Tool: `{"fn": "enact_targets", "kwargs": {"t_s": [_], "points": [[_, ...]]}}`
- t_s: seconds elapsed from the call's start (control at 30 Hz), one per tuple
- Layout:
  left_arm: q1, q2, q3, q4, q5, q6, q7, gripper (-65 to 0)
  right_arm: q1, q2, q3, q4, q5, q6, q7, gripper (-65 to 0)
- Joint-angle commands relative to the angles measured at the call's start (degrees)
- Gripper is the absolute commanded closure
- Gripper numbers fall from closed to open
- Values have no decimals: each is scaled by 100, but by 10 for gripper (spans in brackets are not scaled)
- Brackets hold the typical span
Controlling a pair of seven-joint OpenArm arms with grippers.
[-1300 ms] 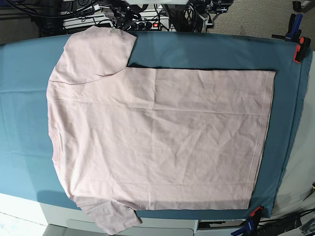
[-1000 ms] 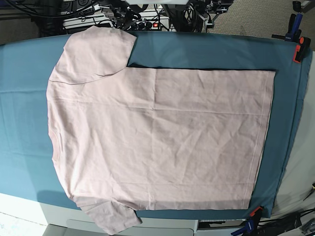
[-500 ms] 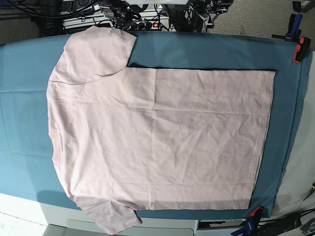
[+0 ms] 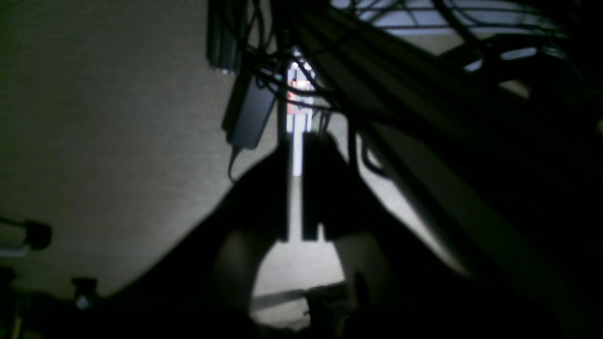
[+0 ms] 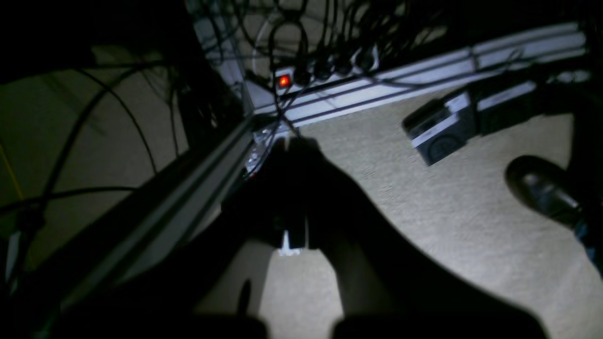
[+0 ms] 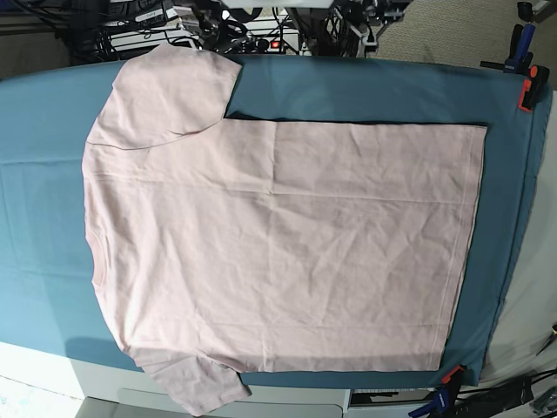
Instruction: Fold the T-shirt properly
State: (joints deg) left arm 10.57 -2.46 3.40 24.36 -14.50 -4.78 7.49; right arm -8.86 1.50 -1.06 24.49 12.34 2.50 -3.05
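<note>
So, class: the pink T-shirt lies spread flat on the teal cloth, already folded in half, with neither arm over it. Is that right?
Not quite. The T-shirt is not folded yet: the base view shows it fully spread, both sleeves out, on the teal cloth. The rest holds; neither arm is over it.

This looks like a robotics lab or test workshop. The bench is covered by a teal cloth sheet (image 6: 365,87) held at its right-hand corners by orange-tipped spring clamps (image 6: 527,85). Beyond the far edge hang tangled black cables (image 6: 235,30) and electronics with a red light. The wrist views show beige carpet (image 5: 447,207), a power strip (image 5: 325,70) with a lit red switch, and a black power adapter (image 4: 249,113).
</note>
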Motion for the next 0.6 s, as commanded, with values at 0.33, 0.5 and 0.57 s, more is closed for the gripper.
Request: {"fn": "enact_targets", "kwargs": {"t_s": [0.33,0.5,0.57], "points": [[2686,-671,15,3646,-7,-39,597,-48,-2374,1001,-2,2830,-125,247,4,0],[3738,-1279,15,5495,-7,-39,1340,-48,-3532,1665,4,4297,-7,240,-74,0],[4162,-1670,15,6310,-7,-39,1904,-48,-4048,1965,79,4996,13,243,-260,0]]}}
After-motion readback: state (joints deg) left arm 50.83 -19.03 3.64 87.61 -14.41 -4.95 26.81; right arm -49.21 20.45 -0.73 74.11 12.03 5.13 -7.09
